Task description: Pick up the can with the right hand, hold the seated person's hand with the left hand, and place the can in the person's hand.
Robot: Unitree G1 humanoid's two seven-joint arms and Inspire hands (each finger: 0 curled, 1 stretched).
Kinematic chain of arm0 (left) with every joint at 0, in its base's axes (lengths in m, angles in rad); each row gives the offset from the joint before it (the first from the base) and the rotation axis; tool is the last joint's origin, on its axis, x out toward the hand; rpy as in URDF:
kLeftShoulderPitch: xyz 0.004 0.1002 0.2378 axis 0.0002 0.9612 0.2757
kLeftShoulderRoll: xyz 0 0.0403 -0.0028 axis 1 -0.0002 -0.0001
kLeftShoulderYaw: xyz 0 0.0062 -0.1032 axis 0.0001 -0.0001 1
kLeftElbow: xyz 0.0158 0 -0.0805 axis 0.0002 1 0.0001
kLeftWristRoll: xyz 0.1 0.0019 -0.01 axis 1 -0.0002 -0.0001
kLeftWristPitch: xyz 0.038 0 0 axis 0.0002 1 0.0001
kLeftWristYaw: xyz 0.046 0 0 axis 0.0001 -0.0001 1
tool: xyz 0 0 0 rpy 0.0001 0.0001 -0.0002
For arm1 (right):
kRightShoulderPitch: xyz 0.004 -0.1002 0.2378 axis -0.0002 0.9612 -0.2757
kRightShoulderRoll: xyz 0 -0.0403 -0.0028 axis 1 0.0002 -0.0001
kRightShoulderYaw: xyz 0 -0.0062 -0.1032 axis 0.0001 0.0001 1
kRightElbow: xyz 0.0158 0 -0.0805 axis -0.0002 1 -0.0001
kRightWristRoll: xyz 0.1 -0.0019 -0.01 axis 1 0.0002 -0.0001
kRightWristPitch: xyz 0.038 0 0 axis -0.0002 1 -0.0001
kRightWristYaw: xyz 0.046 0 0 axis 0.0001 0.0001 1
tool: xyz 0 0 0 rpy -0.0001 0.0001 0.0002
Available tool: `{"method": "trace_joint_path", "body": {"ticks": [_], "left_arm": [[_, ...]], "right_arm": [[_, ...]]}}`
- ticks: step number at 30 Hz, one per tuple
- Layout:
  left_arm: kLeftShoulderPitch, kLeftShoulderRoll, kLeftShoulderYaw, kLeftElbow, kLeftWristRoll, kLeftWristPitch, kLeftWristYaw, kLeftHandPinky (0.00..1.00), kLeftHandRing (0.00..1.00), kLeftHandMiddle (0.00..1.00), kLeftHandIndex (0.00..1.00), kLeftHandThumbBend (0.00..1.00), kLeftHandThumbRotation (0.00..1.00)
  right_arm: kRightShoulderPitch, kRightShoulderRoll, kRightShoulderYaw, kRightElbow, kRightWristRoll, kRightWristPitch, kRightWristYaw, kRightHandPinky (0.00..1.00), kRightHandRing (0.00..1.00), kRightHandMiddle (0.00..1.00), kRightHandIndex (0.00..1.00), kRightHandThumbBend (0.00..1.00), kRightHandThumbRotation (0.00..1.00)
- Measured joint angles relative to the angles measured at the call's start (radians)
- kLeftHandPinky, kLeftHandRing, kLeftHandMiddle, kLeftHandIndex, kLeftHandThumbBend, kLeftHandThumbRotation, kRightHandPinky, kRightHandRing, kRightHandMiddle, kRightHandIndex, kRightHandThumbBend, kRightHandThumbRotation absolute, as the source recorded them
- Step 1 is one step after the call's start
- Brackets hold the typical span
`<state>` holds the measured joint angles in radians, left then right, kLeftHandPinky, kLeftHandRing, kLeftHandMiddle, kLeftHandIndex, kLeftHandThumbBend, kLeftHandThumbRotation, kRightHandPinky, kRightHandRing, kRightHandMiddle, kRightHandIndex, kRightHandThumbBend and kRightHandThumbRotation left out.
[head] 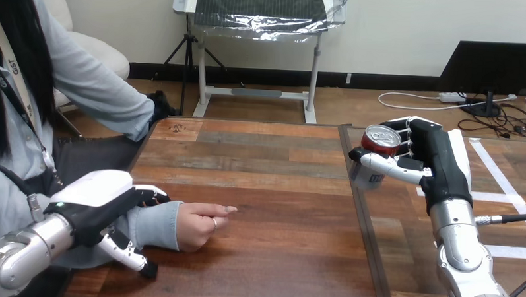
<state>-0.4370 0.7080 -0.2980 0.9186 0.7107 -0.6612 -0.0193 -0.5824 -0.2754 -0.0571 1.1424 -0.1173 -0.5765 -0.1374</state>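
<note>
Holding the can [378, 152] upright, the right hand [438, 161] has its fingers [406, 143] curled round the can's body over the right part of the counter [279, 189], well apart from the person's hand [201, 227]. Whether the can's base clears the counter cannot be told. The left hand [103, 205] lies over the sleeved person's wrist [160, 224], fingers at its far side and thumb [128, 253] at its near side, still open but closing. The person's hand rests on the counter, loosely closed, palm not turned up.

Probable faults from this state:
- Delivery to a closed hand: the can finds no seat, then tips or rolls off the counter.
- Release before the person grips: the can drops.
- Excess finger force: the thin can wall dents or slips.
- Left arm motion once clamped: the wrist is dragged or twisted, shifting the receiving point.
</note>
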Motion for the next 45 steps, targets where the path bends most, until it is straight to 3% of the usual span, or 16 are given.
{"method": "trace_joint_path", "body": {"ticks": [8,17,29,45], "left_arm": [[-0.003,-0.003,-0.003,0.024,0.000,-0.042,0.045,0.49,0.55,0.61,0.63,1.00,0.10],[-0.014,-0.008,-0.004,0.058,-0.002,-0.084,0.075,0.45,0.50,0.54,0.57,0.91,0.02],[-0.021,-0.015,-0.004,0.085,-0.014,-0.107,0.080,0.36,0.40,0.46,0.49,0.83,0.00],[-0.024,-0.020,-0.004,0.103,-0.016,-0.122,0.086,0.30,0.35,0.41,0.43,0.83,0.00]], "right_arm": [[0.003,0.000,0.000,-0.005,0.000,0.000,0.001,0.36,0.42,0.48,0.51,0.75,0.00],[0.005,0.000,0.000,-0.006,0.001,0.000,0.001,0.36,0.42,0.48,0.51,0.75,0.00],[0.005,0.000,0.000,-0.006,0.003,0.000,0.008,0.36,0.42,0.49,0.51,0.75,0.00],[0.005,0.001,0.002,0.004,-0.001,0.000,0.008,0.37,0.43,0.50,0.53,0.77,0.00]]}}
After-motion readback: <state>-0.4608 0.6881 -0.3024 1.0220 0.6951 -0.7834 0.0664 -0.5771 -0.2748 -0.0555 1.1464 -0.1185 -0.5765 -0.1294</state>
